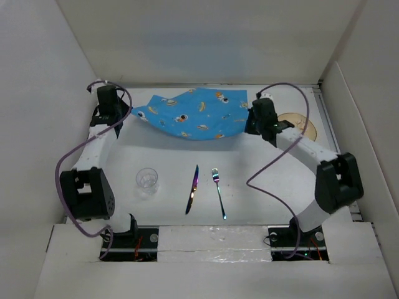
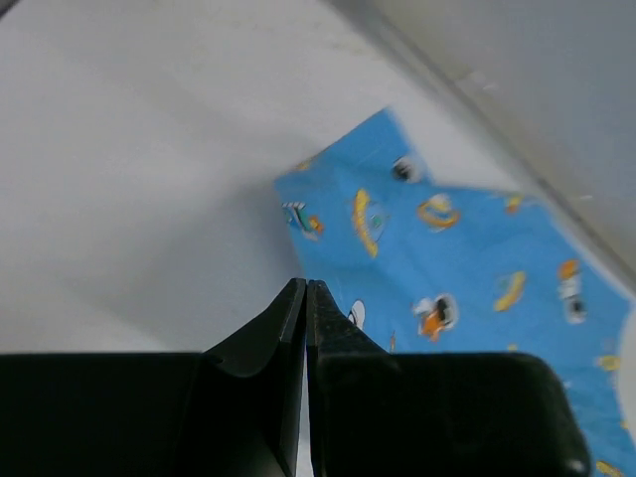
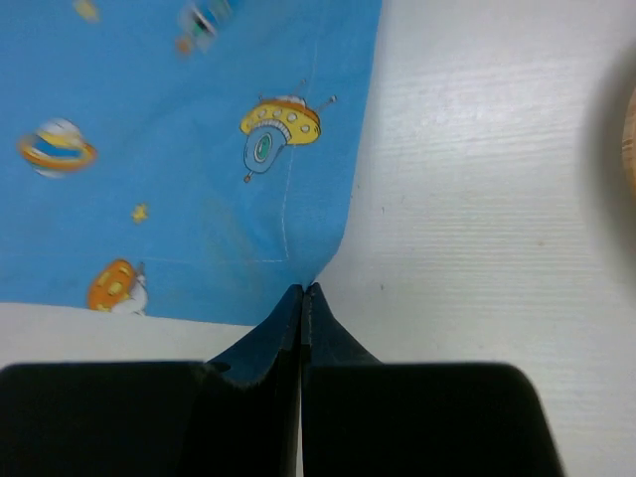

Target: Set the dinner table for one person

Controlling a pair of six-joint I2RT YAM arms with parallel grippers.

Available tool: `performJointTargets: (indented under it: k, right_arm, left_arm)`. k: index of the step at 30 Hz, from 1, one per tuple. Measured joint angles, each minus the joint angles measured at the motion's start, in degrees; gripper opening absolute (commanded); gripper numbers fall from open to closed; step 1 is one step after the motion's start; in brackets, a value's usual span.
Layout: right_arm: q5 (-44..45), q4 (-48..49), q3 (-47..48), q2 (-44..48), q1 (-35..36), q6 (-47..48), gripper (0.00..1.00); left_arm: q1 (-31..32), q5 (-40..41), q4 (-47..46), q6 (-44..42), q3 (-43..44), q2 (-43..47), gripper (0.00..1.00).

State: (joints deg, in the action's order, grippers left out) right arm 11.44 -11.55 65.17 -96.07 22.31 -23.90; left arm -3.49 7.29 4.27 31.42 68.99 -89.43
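1. My left fingers are pressed together. Their tips seem to pinch the left edge of the blue placemat, though the hold itself is hidden.
2. My right fingers are pressed together too, nipping the mat's near right corner at their tips.
3. The mat lies skewed at the far side of the white worktop, strung between my two holds. The glass, knife and fork lie nearer my bases.
4. I judge the mat needs both pinches firm, both ends drawn evenly and taut, then laid square without sweeping into the cutlery.
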Motion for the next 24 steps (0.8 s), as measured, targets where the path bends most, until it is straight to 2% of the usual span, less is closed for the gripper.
performJointTargets:
  k: [6, 10, 12, 16, 19, 24]
  right_arm:
    - [1.0, -4.0, 9.1, 20.9, -1.6, 4.7, 0.00]
    - [1.0, -4.8, 15.7, 28.5, -3.6, 7.3, 0.00]
    - [0.5, -5.2, 17.4, 29.1, -5.1, 8.1, 0.00]
    - [-2.2, -5.4, 20.1, 23.3, -8.5, 9.1, 0.00]
    - [-4.5, -6.8, 23.9, 14.2, -10.4, 9.5, 0.00]
    - [-7.7, -14.0, 35.7, -1.2, -11.9, 10.2, 0.00]
  left_arm:
    - [0.0, -5.2, -2.2, 1.3, 0.1, 18.2, 0.00]
    - [0.0, -7.8, -5.5, 3.0, 0.2, 27.6, 0.00]
    - [0.0, -8.9, -6.2, 3.7, 0.6, 28.2, 0.00]
    - [0.0, -11.0, -6.4, 4.2, 5.7, 23.1, 0.00]
    - [0.0, -12.0, -5.7, 4.1, 11.5, 14.9, 0.00]
    - [0.0, -13.0, 0.9, 3.0, 21.9, 0.7, 0.00]
